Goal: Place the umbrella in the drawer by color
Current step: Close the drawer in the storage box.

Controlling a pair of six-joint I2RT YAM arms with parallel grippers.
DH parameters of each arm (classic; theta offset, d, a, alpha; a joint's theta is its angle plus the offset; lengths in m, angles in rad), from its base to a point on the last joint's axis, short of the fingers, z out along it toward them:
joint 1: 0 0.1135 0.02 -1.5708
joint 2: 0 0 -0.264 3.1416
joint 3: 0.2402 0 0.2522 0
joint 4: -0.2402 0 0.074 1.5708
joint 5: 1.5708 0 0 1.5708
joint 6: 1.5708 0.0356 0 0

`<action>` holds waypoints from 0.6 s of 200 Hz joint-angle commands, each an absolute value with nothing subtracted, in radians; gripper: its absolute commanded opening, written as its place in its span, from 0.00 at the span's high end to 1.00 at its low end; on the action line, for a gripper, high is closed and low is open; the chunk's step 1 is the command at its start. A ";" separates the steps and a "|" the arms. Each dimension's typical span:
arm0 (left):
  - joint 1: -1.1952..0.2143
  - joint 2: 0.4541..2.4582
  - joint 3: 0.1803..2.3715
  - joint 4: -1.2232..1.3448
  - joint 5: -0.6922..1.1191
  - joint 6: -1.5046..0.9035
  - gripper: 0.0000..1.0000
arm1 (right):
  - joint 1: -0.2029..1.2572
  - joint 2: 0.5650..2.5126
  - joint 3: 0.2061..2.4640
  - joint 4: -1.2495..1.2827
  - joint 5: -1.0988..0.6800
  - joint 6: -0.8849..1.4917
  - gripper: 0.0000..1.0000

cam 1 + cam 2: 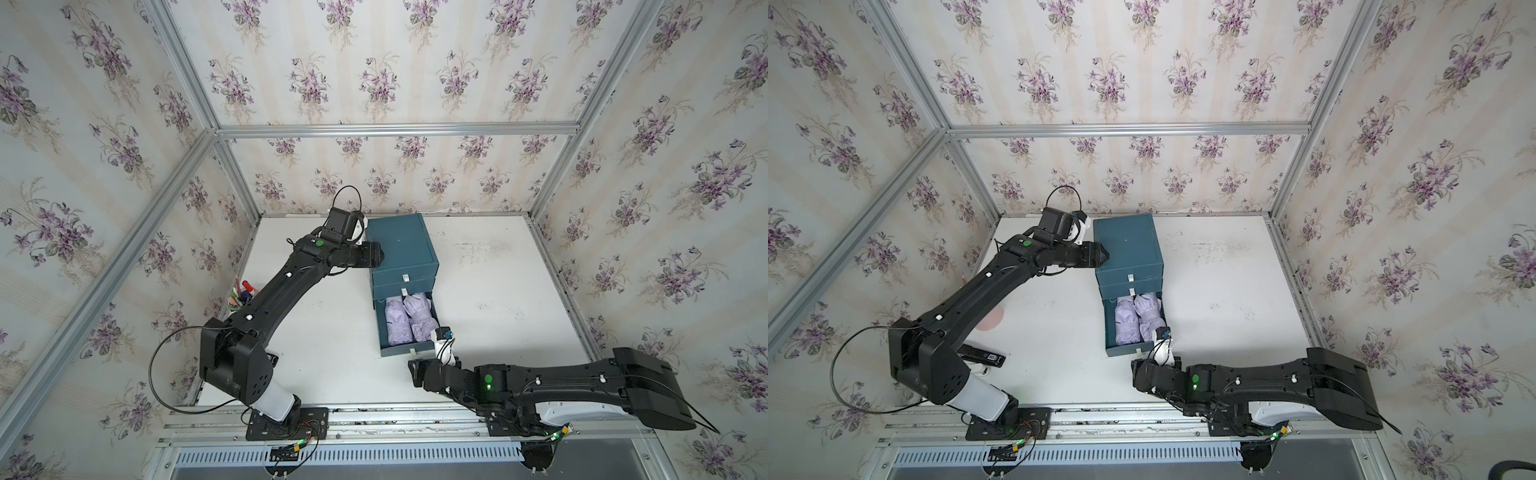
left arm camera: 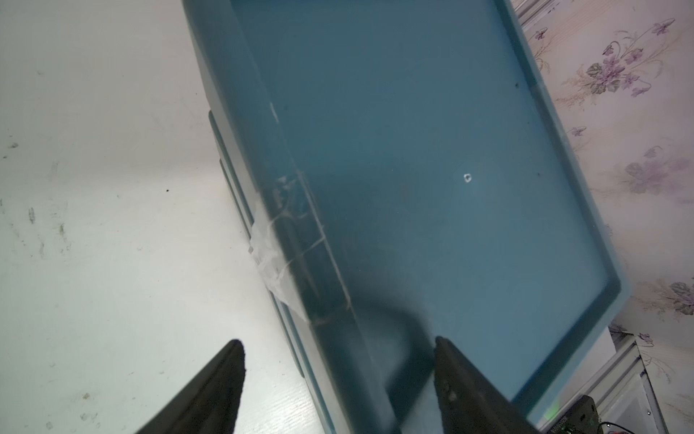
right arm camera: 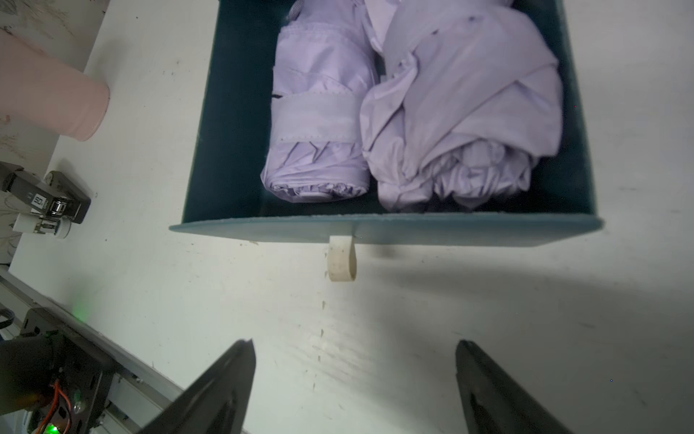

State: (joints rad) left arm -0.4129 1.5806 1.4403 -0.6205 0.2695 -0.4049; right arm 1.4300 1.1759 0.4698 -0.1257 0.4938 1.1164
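Umbrellas: two lilac folded ones lie side by side in the open bottom drawer (image 3: 413, 227) of the teal cabinet (image 1: 399, 241), touching each other.
Strapped umbrella (image 3: 319, 112): rolled tight, and a fabric band holds the folds.
Loose umbrella (image 3: 465, 105): no band shows, and the cloth is bunched and rumpled, filling its side of the drawer.
Handling: probably light, with soft, slick cloth over a stiff core. A pinch on cloth alone would likely slip or drag folds out.
Where to hold: across the middle of the roll, at the band on the strapped one. On the loose one, squeeze deep enough to reach the core.
Right tool (image 3: 355, 342): jaws wide apart and holding nothing, over the bare counter (image 1: 498, 291) just in front of the drawer's white tab (image 3: 341, 261), not touching it.
Left tool (image 2: 338, 340): jaws apart at the cabinet's left side, one finger over its top and one over the counter, with nothing clamped that shows.
Progress: both visible umbrellas match in color and are stowed, so closing the drawer looks like the step left.
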 commanded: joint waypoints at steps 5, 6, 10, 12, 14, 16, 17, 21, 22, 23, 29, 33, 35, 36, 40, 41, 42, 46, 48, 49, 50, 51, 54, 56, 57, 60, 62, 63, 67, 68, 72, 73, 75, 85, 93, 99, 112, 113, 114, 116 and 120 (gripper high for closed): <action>-0.415 1.598 1.411 -0.645 0.244 -0.378 0.28 | 1.428 1.208 0.479 0.002 0.529 1.024 0.14; -0.416 1.599 1.410 -0.647 0.243 -0.378 0.28 | 1.427 1.209 0.478 0.004 0.528 1.021 0.14; -0.416 1.598 1.409 -0.651 0.234 -0.378 0.29 | 1.420 1.213 0.476 0.016 0.519 1.010 0.14; -0.416 1.599 1.408 -0.654 0.230 -0.376 0.29 | 1.416 1.214 0.474 0.024 0.511 1.005 0.15; -0.417 1.599 1.407 -0.656 0.225 -0.376 0.30 | 1.409 1.215 0.472 0.032 0.503 0.998 0.15; -0.417 1.599 1.407 -0.658 0.220 -0.374 0.30 | 1.404 1.216 0.470 0.039 0.492 0.991 0.16; -0.417 1.598 1.407 -0.659 0.217 -0.373 0.30 | 1.402 1.217 0.470 0.039 0.478 0.989 0.16; -0.419 1.598 1.406 -0.666 0.207 -0.371 0.31 | 1.386 1.220 0.467 0.052 0.455 0.979 0.17; -0.418 1.598 1.406 -0.666 0.205 -0.370 0.31 | 1.381 1.220 0.467 0.055 0.449 0.977 0.17; -0.418 1.599 1.406 -0.668 0.201 -0.369 0.31 | 1.379 1.222 0.467 0.060 0.443 0.975 0.18; -0.419 1.602 1.409 -0.678 0.185 -0.369 0.32 | 1.359 1.227 0.463 0.076 0.411 0.964 0.20; -0.419 1.604 1.414 -0.686 0.174 -0.367 0.34 | 1.347 1.232 0.462 0.088 0.394 0.956 0.22; -0.419 1.605 1.415 -0.689 0.171 -0.367 0.34 | 1.342 1.234 0.462 0.093 0.386 0.950 0.23; -0.420 1.606 1.415 -0.690 0.170 -0.368 0.35 | 1.339 1.235 0.463 0.096 0.383 0.948 0.23; -0.420 1.609 1.420 -0.698 0.163 -0.365 0.36 | 1.329 1.242 0.463 0.102 0.373 0.941 0.25; -0.420 1.610 1.421 -0.700 0.161 -0.366 0.36 | 1.327 1.243 0.463 0.101 0.371 0.939 0.25; -0.419 1.610 1.421 -0.701 0.160 -0.366 0.36 | 1.325 1.244 0.464 0.103 0.370 0.937 0.26; -0.420 1.611 1.426 -0.707 0.156 -0.365 0.37 | 1.318 1.249 0.467 0.105 0.365 0.930 0.27; -0.420 1.613 1.426 -0.709 0.154 -0.365 0.38 | 1.313 1.253 0.469 0.106 0.363 0.927 0.28; -0.420 1.614 1.426 -0.711 0.154 -0.365 0.38 | 1.312 1.254 0.469 0.105 0.362 0.926 0.29; -0.420 1.615 1.427 -0.713 0.153 -0.365 0.39 | 1.310 1.255 0.470 0.105 0.360 0.925 0.29; -0.420 1.615 1.428 -0.715 0.152 -0.365 0.39 | 1.308 1.256 0.471 0.106 0.359 0.923 0.30; -0.419 1.616 1.431 -0.718 0.150 -0.364 0.40 | 1.300 1.261 0.473 0.106 0.353 0.920 0.32; -0.419 1.617 1.432 -0.720 0.150 -0.364 0.41 | 1.295 1.263 0.475 0.106 0.350 0.919 0.33; -0.420 1.617 1.433 -0.720 0.149 -0.365 0.41 | 1.292 1.265 0.475 0.106 0.348 0.919 0.34; -0.420 1.617 1.433 -0.722 0.148 -0.363 0.42 | 1.285 1.270 0.478 0.106 0.341 0.915 0.36; -0.419 1.618 1.436 -0.724 0.146 -0.361 0.42 | 1.281 1.273 0.480 0.106 0.336 0.914 0.37; -0.420 1.617 1.436 -0.724 0.146 -0.361 0.43 | 1.279 1.275 0.481 0.105 0.333 0.913 0.37; -0.419 1.617 1.435 -0.725 0.144 -0.359 0.44 | 1.267 1.281 0.484 0.107 0.323 0.909 0.39; -0.419 1.617 1.435 -0.725 0.143 -0.358 0.44 | 1.265 1.283 0.484 0.107 0.321 0.909 0.40; -0.420 1.616 1.435 -0.725 0.143 -0.355 0.44 | 1.256 1.290 0.486 0.108 0.311 0.905 0.42; -0.420 1.616 1.435 -0.725 0.144 -0.354 0.44 | 1.254 1.291 0.487 0.109 0.310 0.904 0.43; -0.420 1.617 1.436 -0.724 0.146 -0.352 0.44 | 1.250 1.294 0.488 0.110 0.307 0.902 0.44; -0.419 1.618 1.439 -0.725 0.159 -0.340 0.49 | 1.238 1.310 0.491 0.113 0.302 0.897 0.48; -0.420 1.620 1.441 -0.728 0.162 -0.336 0.50 | 1.229 1.322 0.489 0.119 0.298 0.896 0.50; -0.420 1.621 1.440 -0.728 0.163 -0.332 0.50 | 1.222 1.330 0.487 0.127 0.292 0.896 0.51; -0.422 1.623 1.437 -0.731 0.160 -0.325 0.51 | 1.210 1.348 0.486 0.147 0.272 0.897 0.54; -0.422 1.623 1.437 -0.731 0.160 -0.324 0.51 | 1.210 1.349 0.487 0.149 0.271 0.896 0.54; -0.422 1.624 1.437 -0.732 0.160 -0.324 0.51 | 1.209 1.351 0.487 0.150 0.270 0.895 0.54; -0.422 1.624 1.438 -0.732 0.159 -0.324 0.51 | 1.209 1.354 0.488 0.153 0.267 0.894 0.55; -0.422 1.627 1.439 -0.731 0.161 -0.323 0.51 | 1.209 1.361 0.490 0.158 0.263 0.892 0.55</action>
